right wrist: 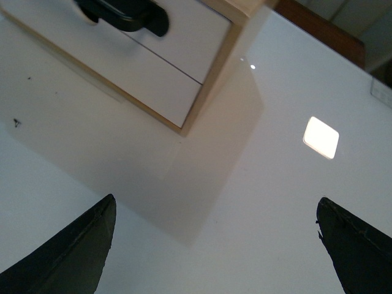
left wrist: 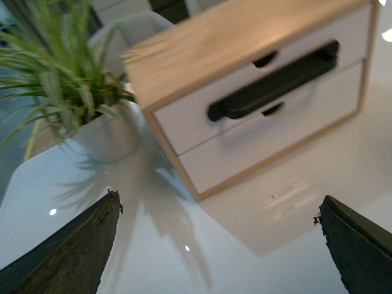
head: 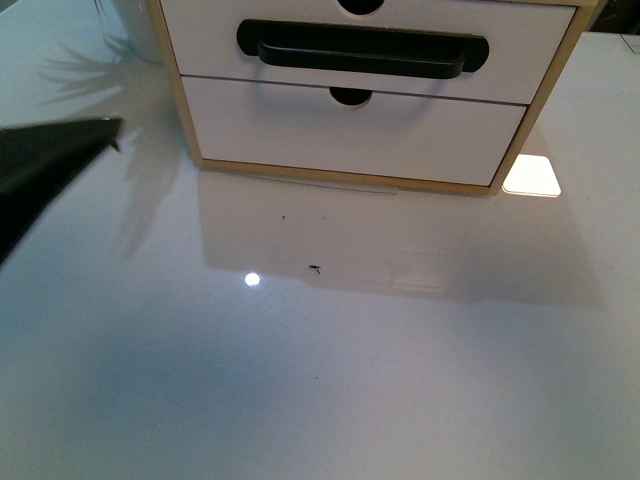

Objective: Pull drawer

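Observation:
The drawer (head: 205, 38) is the upper white front in a small wooden cabinet, with a long black bar handle (head: 360, 50) in a dark oval recess. It looks closed, flush with the frame. The left wrist view shows the drawer (left wrist: 184, 125) and its handle (left wrist: 275, 82) some way ahead of my left gripper (left wrist: 217, 205), which is open and empty over the table. One dark finger (head: 50, 160) of that gripper shows at the front view's left edge. My right gripper (right wrist: 215, 205) is open and empty, off the cabinet's right corner; only the handle's end (right wrist: 131, 13) shows there.
Below the drawer sits a plain white drawer front (head: 350, 135) with a top notch. A green plant in a white pot (left wrist: 104, 135) stands left of the cabinet. The glossy white table (head: 320, 380) carries a bright light reflection (head: 532, 176) by the cabinet's right corner.

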